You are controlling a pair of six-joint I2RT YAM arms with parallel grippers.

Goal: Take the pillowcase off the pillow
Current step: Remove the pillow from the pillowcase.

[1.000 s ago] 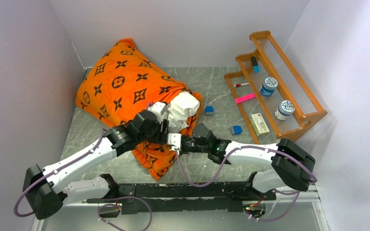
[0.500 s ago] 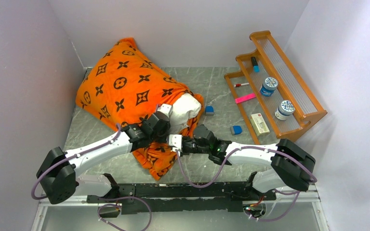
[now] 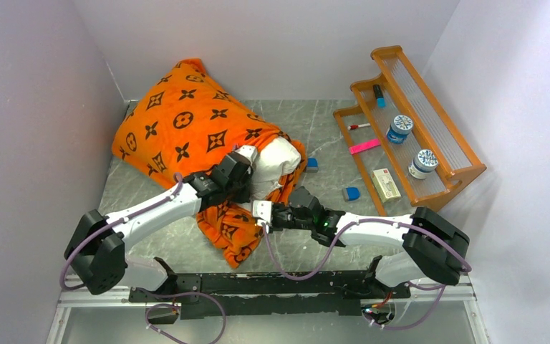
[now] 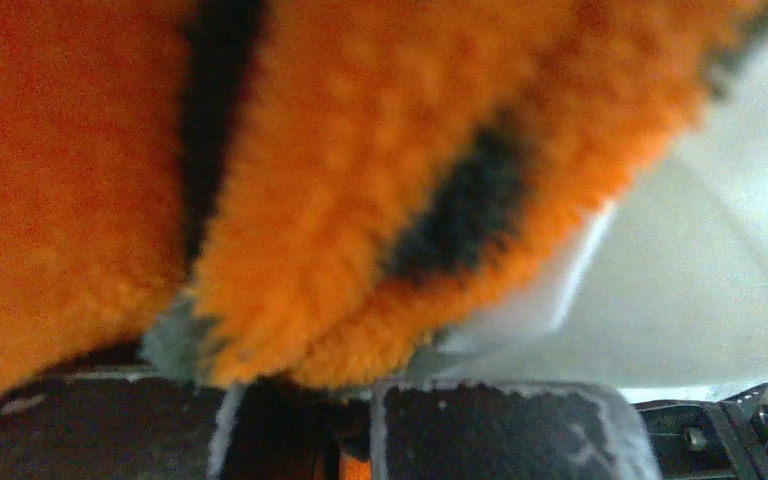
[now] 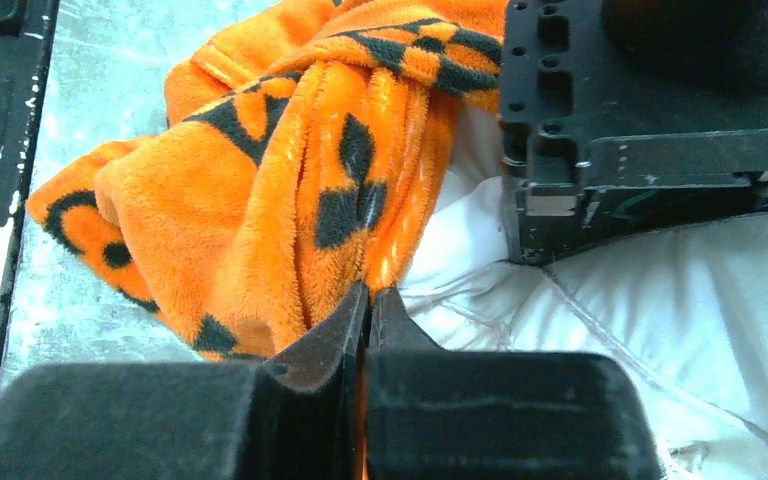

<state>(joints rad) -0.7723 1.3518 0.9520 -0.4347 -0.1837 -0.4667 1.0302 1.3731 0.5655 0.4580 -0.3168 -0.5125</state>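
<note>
- The right pincer (image 5: 368,300) was clamped tight on a gathered fold of the orange pillowcase (image 3: 186,132) at its open mouth, where a corner of the white pillow (image 3: 276,161) bulged out over the grey surface (image 3: 329,129).
- The left pincer (image 4: 300,410) sat narrow, orange pile crowding its pads; whether it truly gripped could not be told.
- The step seemingly called for a firm hold on cover and pillow separately, then a low, steady pull along the pillow's length, regripping before fabric bunched.
</note>
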